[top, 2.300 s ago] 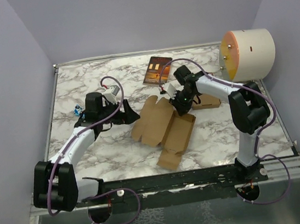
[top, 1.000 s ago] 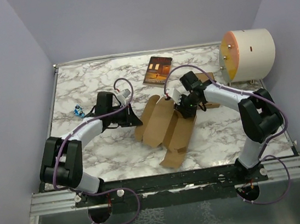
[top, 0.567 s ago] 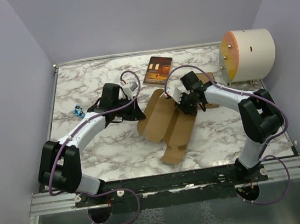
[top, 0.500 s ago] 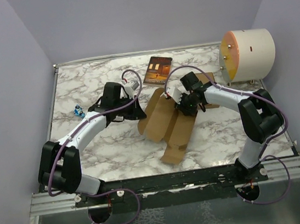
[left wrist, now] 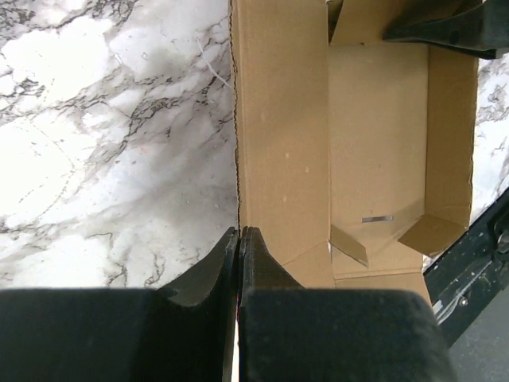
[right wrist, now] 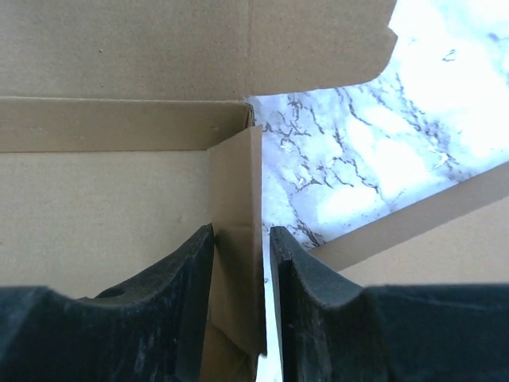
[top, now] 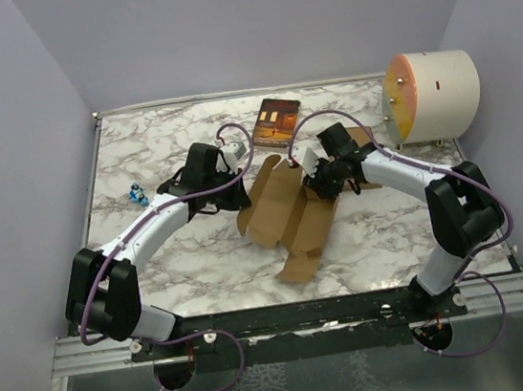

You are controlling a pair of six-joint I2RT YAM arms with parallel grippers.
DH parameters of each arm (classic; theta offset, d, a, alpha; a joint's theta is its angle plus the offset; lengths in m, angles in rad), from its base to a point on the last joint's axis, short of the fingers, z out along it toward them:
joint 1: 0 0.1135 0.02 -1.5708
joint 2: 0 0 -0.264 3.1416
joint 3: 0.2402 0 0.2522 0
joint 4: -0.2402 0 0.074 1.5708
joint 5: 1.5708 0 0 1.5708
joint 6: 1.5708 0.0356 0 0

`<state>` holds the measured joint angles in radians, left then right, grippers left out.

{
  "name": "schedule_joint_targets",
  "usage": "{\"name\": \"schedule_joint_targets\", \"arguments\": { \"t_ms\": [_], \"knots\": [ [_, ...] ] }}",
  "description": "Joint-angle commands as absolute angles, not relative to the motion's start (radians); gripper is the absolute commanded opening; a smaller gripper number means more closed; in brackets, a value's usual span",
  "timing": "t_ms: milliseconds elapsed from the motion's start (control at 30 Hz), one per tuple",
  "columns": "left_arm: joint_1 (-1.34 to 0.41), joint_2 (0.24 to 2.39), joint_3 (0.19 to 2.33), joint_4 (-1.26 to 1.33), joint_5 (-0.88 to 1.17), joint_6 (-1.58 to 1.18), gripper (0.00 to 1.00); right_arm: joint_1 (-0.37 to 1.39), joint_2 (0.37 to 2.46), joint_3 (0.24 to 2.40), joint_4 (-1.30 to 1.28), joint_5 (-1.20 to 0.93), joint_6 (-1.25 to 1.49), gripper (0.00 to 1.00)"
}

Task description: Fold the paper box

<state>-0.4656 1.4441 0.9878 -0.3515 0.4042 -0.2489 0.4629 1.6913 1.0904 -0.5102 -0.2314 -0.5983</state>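
Observation:
The paper box (top: 287,209) is a wide brown die-cut sheet lying half folded mid-table, its side panels raised. My left gripper (top: 239,197) is shut, and its tips (left wrist: 239,231) rest against the box's left wall (left wrist: 282,119) at its edge. My right gripper (top: 317,184) is at the box's far right corner. In the right wrist view its jaws (right wrist: 241,229) straddle a small upright corner flap (right wrist: 237,175); the left finger touches it and the right finger stands just apart, so the gripper is open.
A dark red-brown book (top: 274,122) lies at the back. A brown carton (top: 369,179) sits behind the right arm. A white cylinder with an orange face (top: 431,94) stands back right. A small blue object (top: 136,195) is left of the left arm.
The left arm swung right until its shut tips reached the box's left edge, and the box shifted slightly. The right jaws widened around the corner flap.

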Motion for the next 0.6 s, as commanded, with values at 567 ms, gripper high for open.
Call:
{"name": "schedule_joint_targets", "arguments": {
  "t_ms": [567],
  "knots": [
    [-0.524,1.419,1.092,-0.373,0.406,-0.219,0.0,0.488,1.77,1.016,-0.325,-0.025,-0.538,0.01]
  ]
}}
